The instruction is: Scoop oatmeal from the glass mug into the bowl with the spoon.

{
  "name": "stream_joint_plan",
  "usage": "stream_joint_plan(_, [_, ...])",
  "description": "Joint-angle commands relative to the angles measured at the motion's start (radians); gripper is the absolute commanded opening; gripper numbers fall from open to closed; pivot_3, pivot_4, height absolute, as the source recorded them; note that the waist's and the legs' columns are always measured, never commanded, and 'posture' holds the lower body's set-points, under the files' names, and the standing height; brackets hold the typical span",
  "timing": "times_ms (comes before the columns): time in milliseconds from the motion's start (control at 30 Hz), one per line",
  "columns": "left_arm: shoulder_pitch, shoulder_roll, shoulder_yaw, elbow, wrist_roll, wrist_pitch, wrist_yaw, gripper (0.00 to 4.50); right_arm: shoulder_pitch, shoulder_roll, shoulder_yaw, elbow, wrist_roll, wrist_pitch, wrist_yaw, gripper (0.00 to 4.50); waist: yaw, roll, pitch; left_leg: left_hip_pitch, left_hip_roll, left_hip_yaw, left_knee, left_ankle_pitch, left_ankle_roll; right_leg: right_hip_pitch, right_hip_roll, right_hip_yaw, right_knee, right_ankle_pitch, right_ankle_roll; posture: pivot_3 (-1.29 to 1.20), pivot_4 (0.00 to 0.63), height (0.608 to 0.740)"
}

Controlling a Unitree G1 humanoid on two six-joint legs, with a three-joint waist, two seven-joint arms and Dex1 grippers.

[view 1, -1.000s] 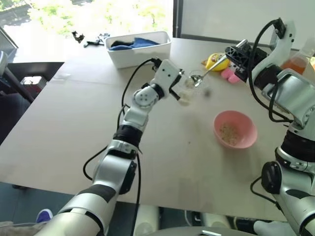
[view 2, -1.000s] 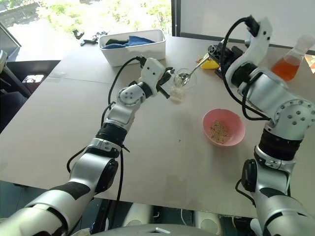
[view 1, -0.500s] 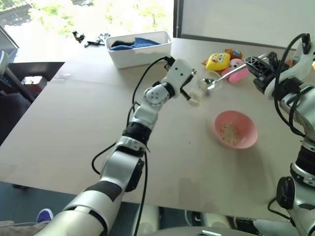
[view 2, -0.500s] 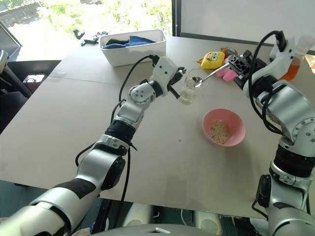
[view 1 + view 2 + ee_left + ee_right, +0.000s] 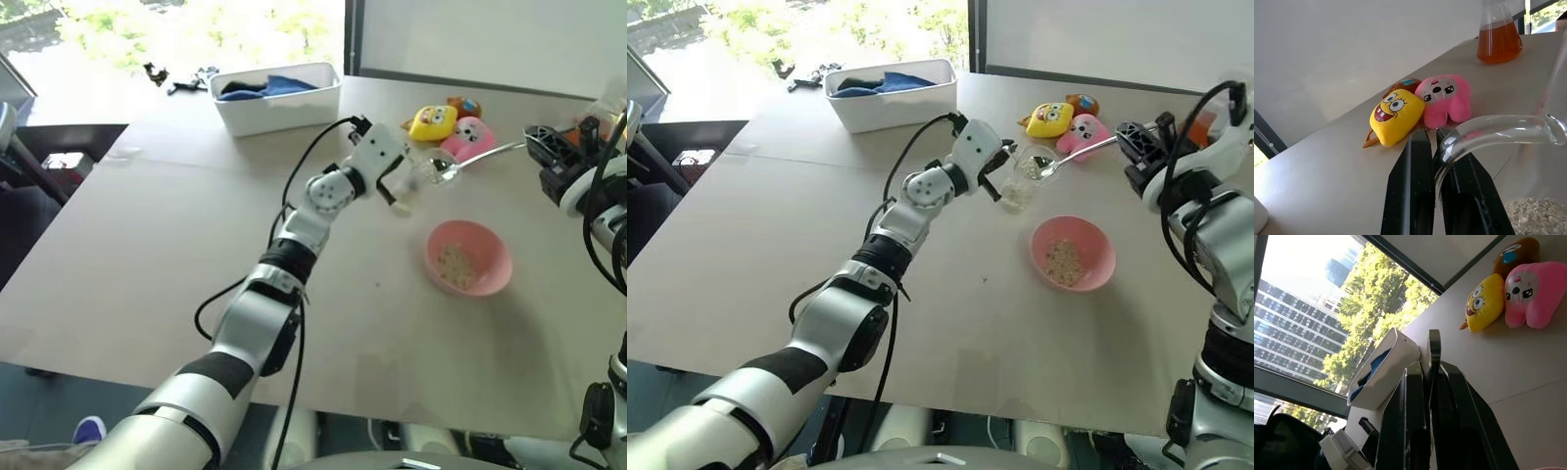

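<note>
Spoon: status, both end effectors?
Left end effector shut on glass mug. Right end effector shut on spoon, head over mug. Path to bowl clear.

Bare tabletop [image 5: 774, 225] spreads at 9 o'clock of the bowl [image 5: 1073, 257]; plush toys [image 5: 1068, 125] crowd its 12, the glass mug [image 5: 1021, 182] its 11.

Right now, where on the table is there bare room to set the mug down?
Free: the wide stretch of table near the white tub, and the near edge below the pink bowl. Crowded: the far side, around the plush toys and flask.
</note>
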Motion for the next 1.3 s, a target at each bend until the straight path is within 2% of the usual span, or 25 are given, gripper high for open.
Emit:
stream_joint_plan(33, [-0.054, -0.013, -0.002, -0.012, 0.002, -0.043, -0.005, 0.02, 0.015, -0.021, -0.049, -0.063, 0.046, -0.055, -0.001, 0.0, 0.0, 0.0, 0.0, 0.0, 0.0, 0.0, 0.0, 0.0, 0.0, 0.0, 0.0, 0.0, 0.0, 0.0, 0.0, 0.0, 0.15, 0.74])
stream_joint_plan(700, [-0.088, -0.039, -0.007, 0.067, 0.034, -0.084, -0.01, 0.02, 0.205, 0.023, -0.203, -0.197, 0.047, -0.135, 0.031, 0.0, 0.02, 0.0, 0.0, 0.0, 0.0, 0.0, 0.001, 0.0, 0.0, 0.001, 0.0, 0.0, 0.0, 0.0, 0.0, 0.0, 0.15, 0.74])
stream_joint_plan(1033, [-0.102, -0.038, -0.003, 0.102, 0.044, -0.095, -0.004, 0.02, 0.389, 0.034, -0.302, -0.263, 0.047, -0.144, 0.111, 0.0, 0.022, 0.001, -0.001, 0.001, 0.0, -0.001, 0.001, -0.001, 0.002, 0.002, 0.001, 0.0, -0.001, 0.0, 0.0, 0.0, 0.15, 0.74])
stream_joint_plan(1233, [-0.106, -0.032, 0.002, 0.113, 0.049, -0.102, 0.002, 0.02, 0.521, -0.009, -0.335, -0.263, 0.047, -0.11, 0.188, 0.0, 0.021, 0.002, -0.001, 0.002, 0.0, 0.0, 0.001, -0.002, 0.004, 0.003, 0.001, 0.0, 0.0, 0.0, 0.001, 0.0, 0.15, 0.74])
stream_joint_plan(1300, [-0.105, -0.03, 0.005, 0.111, 0.05, -0.102, 0.003, 0.02, 0.573, -0.071, -0.339, -0.247, 0.047, -0.077, 0.204, 0.0, 0.021, 0.002, -0.001, 0.002, 0.0, 0.0, 0.001, -0.002, 0.004, 0.003, 0.001, 0.0, -0.001, 0.0, 0.001, 0.0, 0.15, 0.74])
